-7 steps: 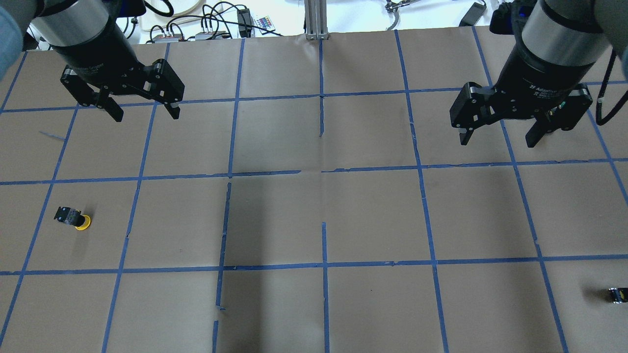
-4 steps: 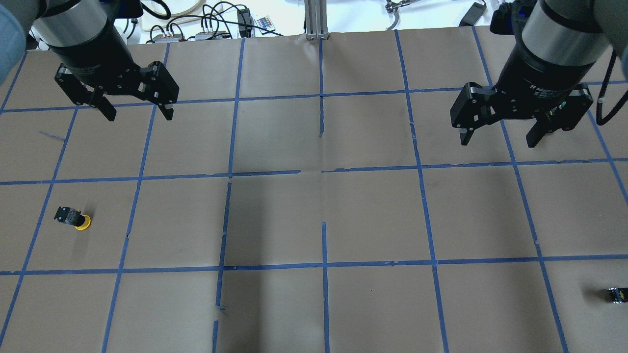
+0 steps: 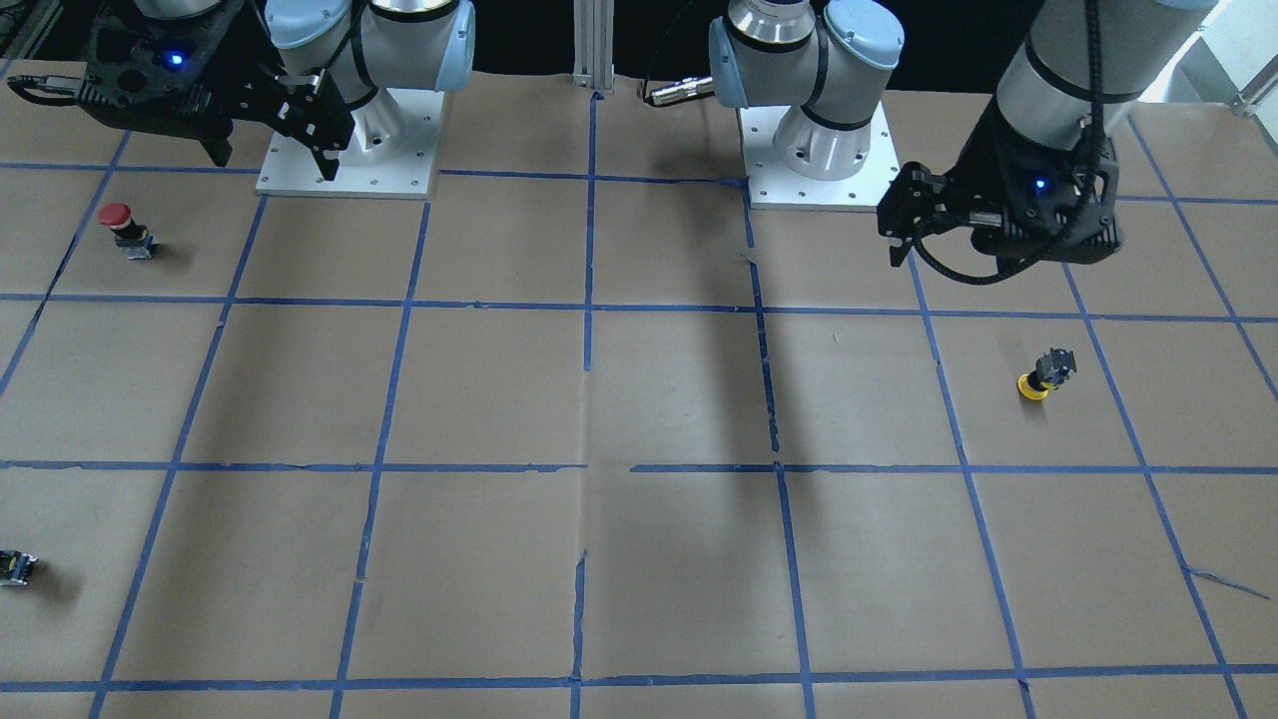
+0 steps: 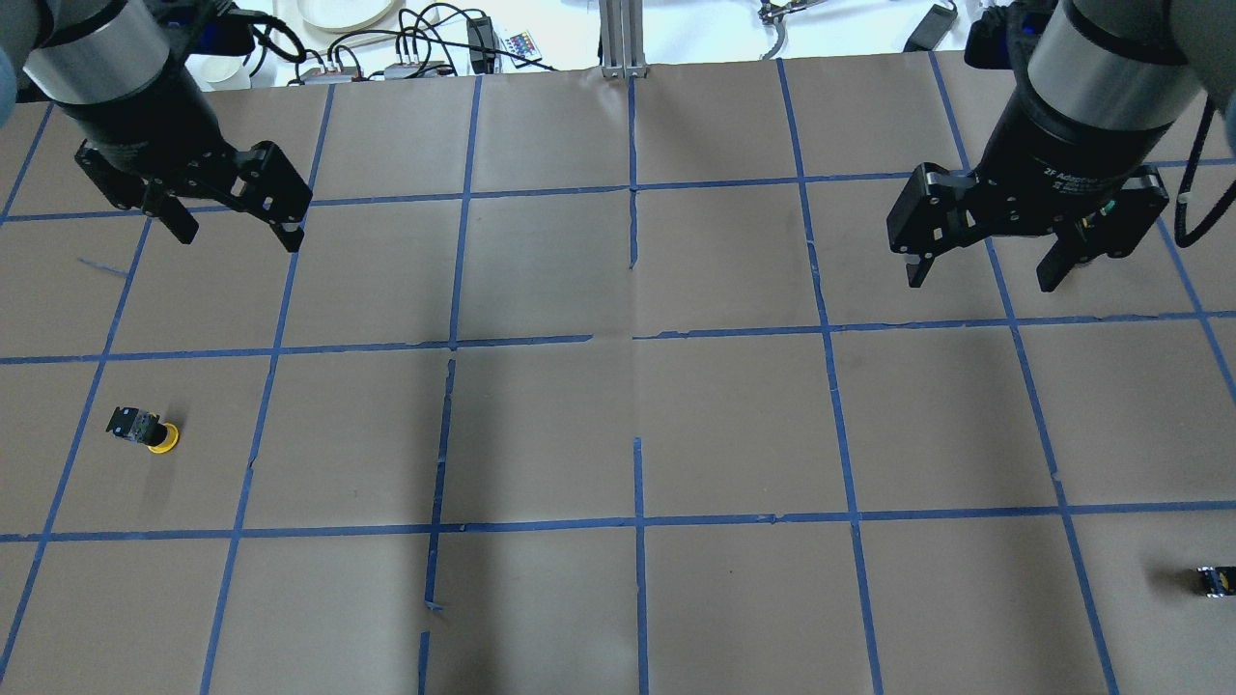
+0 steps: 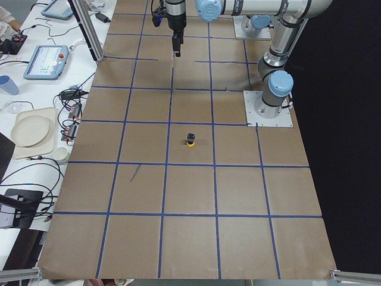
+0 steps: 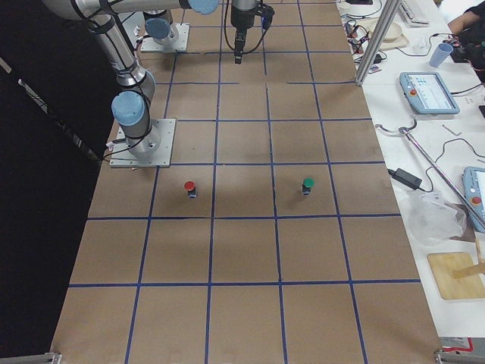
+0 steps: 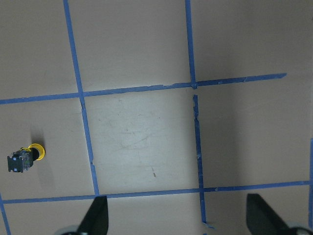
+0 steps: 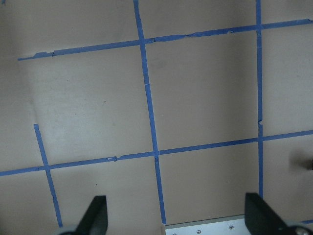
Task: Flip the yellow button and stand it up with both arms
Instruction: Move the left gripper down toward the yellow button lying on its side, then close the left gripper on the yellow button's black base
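The yellow button (image 4: 145, 430) lies on its side on the brown paper at the table's left, cap pointing right. It also shows in the front view (image 3: 1043, 374), the left side view (image 5: 190, 140) and the left wrist view (image 7: 24, 159). My left gripper (image 4: 237, 236) is open and empty, and hovers high above the table, farther back than the button. In its wrist view (image 7: 178, 215) the button is far left of the fingers. My right gripper (image 4: 980, 280) is open and empty, and hovers over the far right side (image 8: 177, 215).
A red-capped button (image 3: 118, 225) stands near the right arm's base plate (image 3: 349, 150). A green-capped button (image 6: 307, 184) stands farther out on that side. The small black block (image 4: 1215, 581) at the top view's right edge is the red-capped button, its cap out of view. Cables and devices lie beyond the far edge.
My left gripper has moved left across the table, still open. The right gripper and the yellow button have not moved.
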Tool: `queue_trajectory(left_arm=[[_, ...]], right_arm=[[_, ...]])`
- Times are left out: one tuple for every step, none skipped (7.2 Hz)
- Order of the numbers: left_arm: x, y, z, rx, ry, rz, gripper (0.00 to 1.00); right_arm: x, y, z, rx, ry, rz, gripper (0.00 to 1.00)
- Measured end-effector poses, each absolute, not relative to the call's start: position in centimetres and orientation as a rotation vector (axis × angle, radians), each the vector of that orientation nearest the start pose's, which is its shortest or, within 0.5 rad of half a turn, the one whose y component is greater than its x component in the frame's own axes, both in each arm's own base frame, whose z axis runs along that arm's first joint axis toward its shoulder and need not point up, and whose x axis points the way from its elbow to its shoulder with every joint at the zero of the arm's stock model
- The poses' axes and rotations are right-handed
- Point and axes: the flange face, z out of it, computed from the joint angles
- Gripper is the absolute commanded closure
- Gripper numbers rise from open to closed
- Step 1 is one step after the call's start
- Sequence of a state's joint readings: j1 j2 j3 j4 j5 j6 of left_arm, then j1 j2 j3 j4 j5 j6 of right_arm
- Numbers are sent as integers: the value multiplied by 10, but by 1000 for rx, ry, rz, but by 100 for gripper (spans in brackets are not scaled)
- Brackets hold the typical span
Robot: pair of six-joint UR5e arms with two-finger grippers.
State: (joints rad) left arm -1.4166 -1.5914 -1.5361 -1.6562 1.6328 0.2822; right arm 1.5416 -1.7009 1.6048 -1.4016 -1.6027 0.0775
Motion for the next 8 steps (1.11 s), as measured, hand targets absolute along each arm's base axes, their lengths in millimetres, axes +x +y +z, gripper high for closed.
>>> queue_trajectory(left_arm=[[-17,-507,469,216,3096,161,0],[16,-506,448,221,3100,161,0],[48,-504,427,246,3095,136,0],[78,-497,405,262,3094,129,0],[111,-486,379,269,3101,133,0],[148,-474,353,273,3096,103,0],[178,-464,329,262,3082,66,0],[203,-457,306,275,3073,49,0]], right_arm=[[117,-431,515,162,3170,113,0],[117,-431,515,160,3171,113,0],[117,-431,516,158,3172,112,0],[117,-431,516,157,3173,112,0],[117,-431,515,157,3174,114,0],[117,-431,515,157,3173,114,0],[117,-432,515,157,3172,111,0],[117,-432,515,158,3172,109,0]])
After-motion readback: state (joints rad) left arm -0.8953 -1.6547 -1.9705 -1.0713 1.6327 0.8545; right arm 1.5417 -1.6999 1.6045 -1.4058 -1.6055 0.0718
